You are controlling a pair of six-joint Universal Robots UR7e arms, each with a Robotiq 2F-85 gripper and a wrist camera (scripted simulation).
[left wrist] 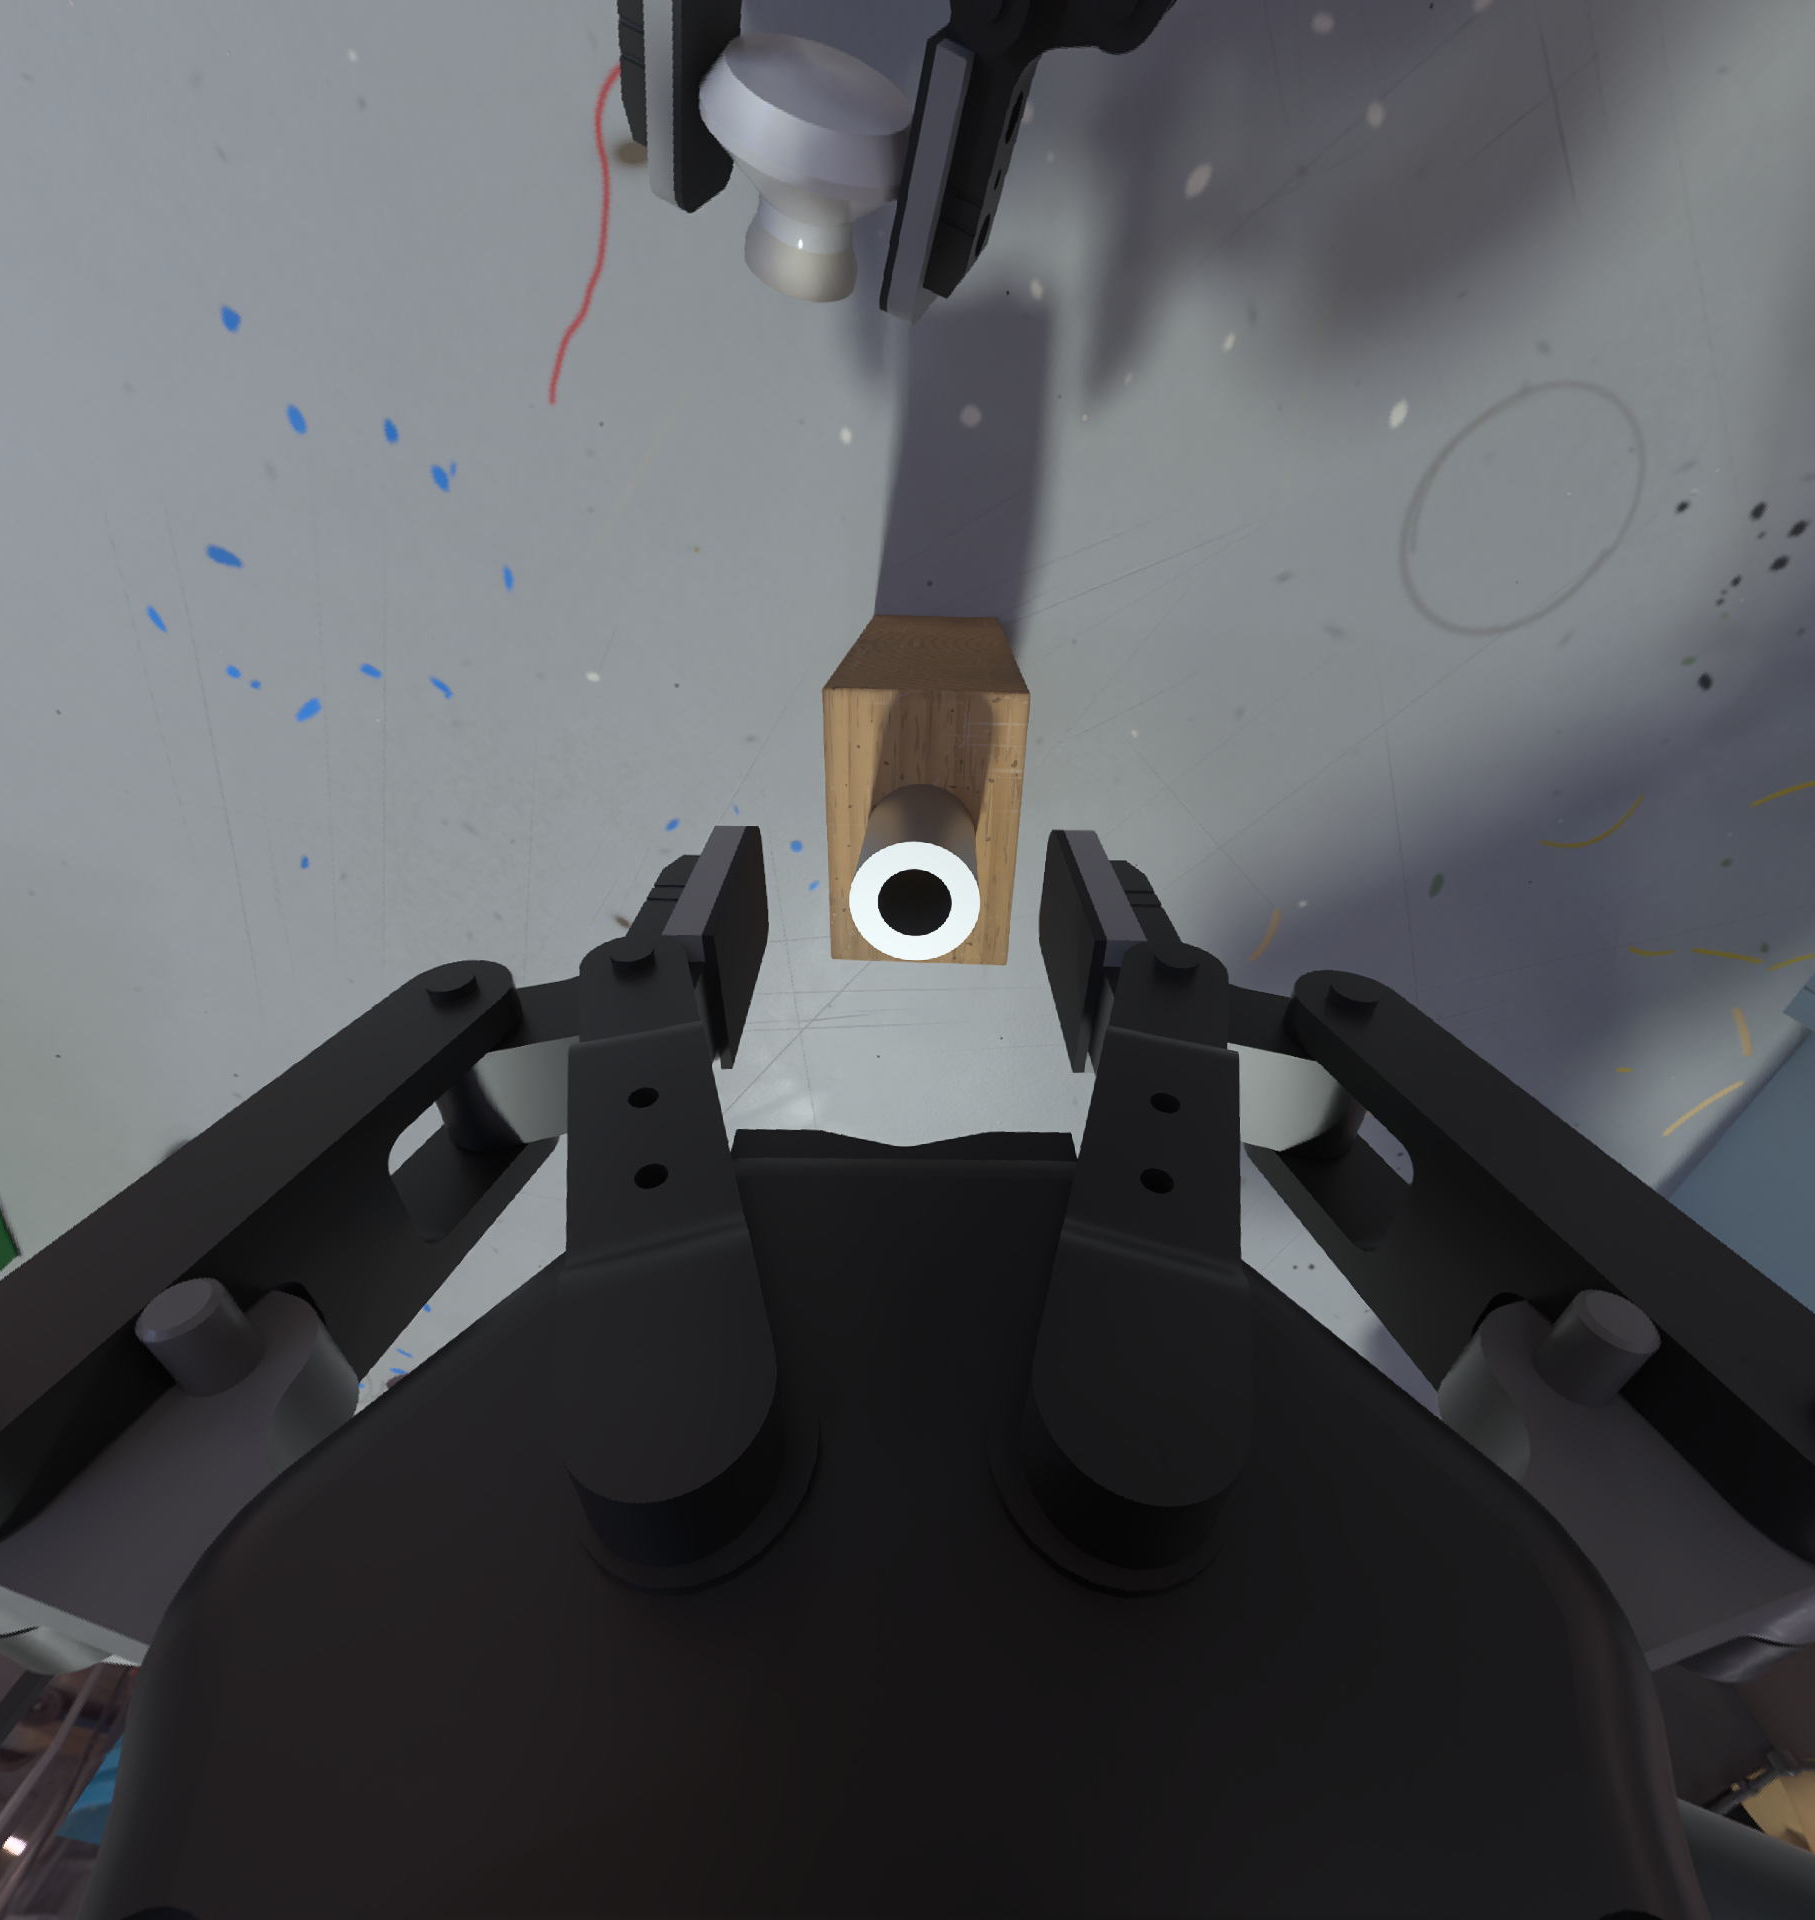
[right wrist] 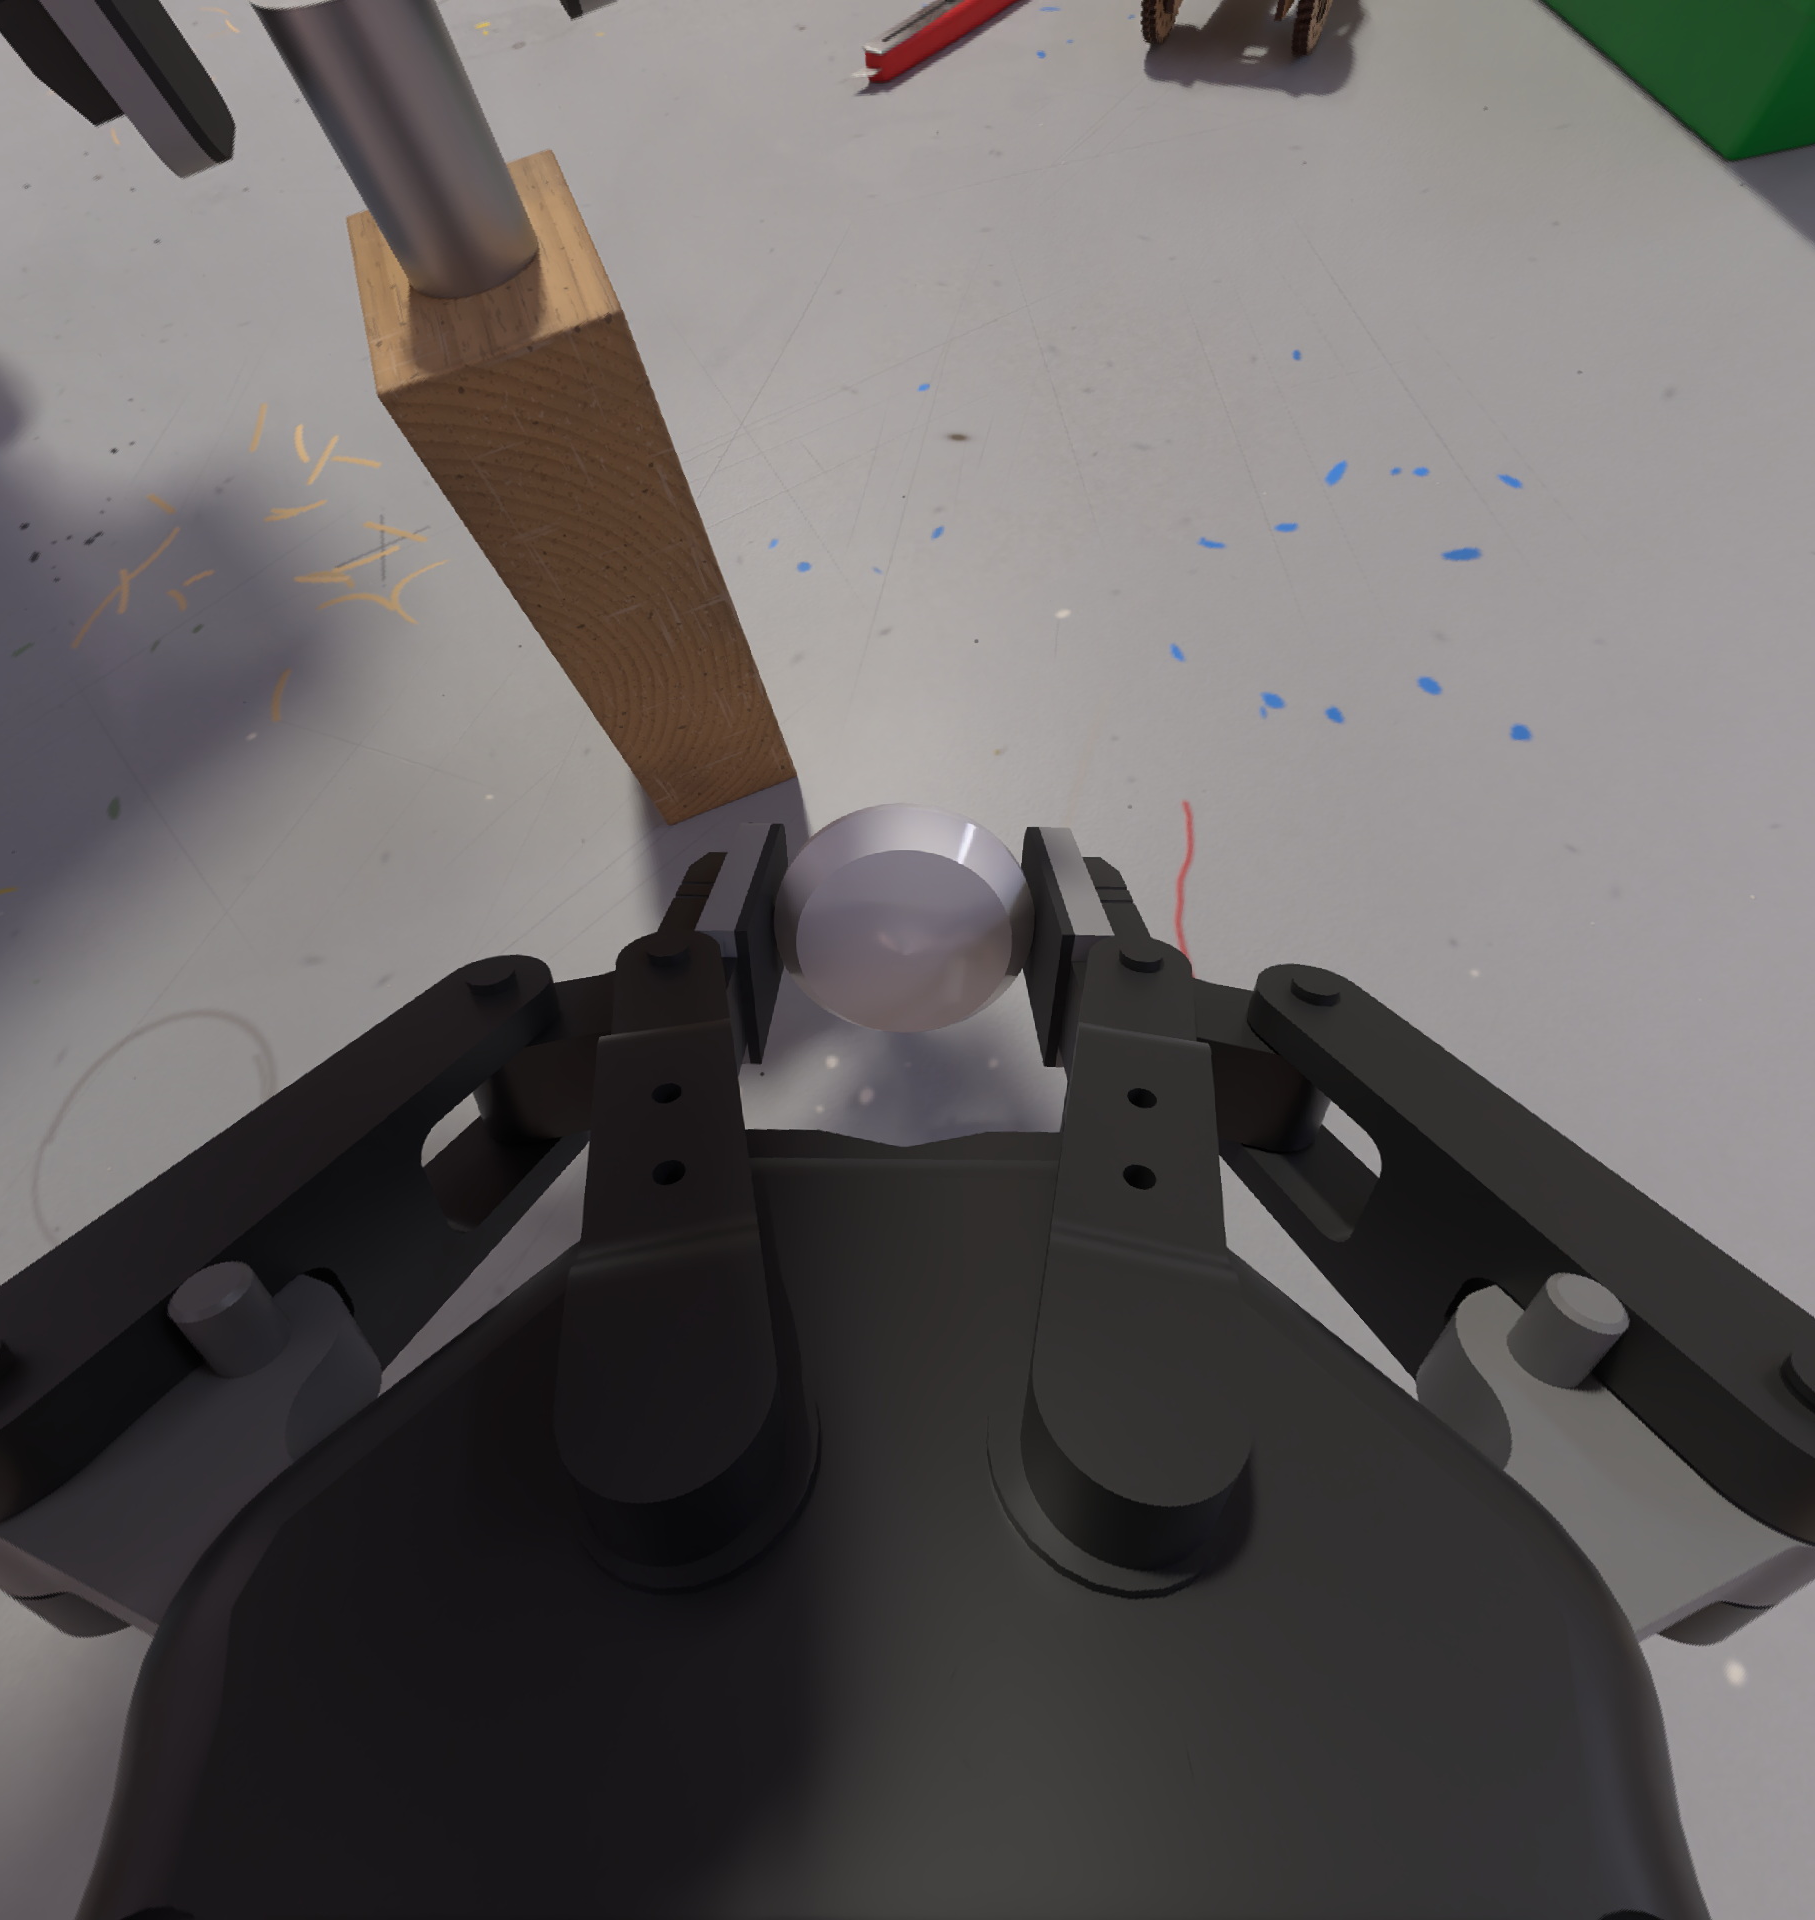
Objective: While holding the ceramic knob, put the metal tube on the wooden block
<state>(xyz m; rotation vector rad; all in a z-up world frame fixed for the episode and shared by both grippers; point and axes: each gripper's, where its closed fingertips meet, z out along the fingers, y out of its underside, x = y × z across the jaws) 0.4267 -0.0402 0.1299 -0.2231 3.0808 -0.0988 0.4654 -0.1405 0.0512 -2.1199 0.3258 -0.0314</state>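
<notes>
A pale grey, lightly scratched worktop (right wrist: 1090, 312) fills both views. A big green box (right wrist: 1734, 73) stands at its far right corner in the right wrist view; left of that box lie a brown wooden wheeled toy (right wrist: 1230, 21) and a red flat tool (right wrist: 934, 42). Blue paint flecks (right wrist: 1402, 582) scatter nearer than the box, and soft shadows fall far to its left.

metal tube (right wrist: 404, 135) top cut off, green box (right wrist: 1734, 62) cropped

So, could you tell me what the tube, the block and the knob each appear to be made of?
The tube looks like brushed metal: silvery grey with soft lengthwise sheen. The block looks like unfinished light wood, with curved grain rings showing. The knob looks like glazed ceramic, pale and glossy with small highlights, though polished plastic would look similar.
</notes>
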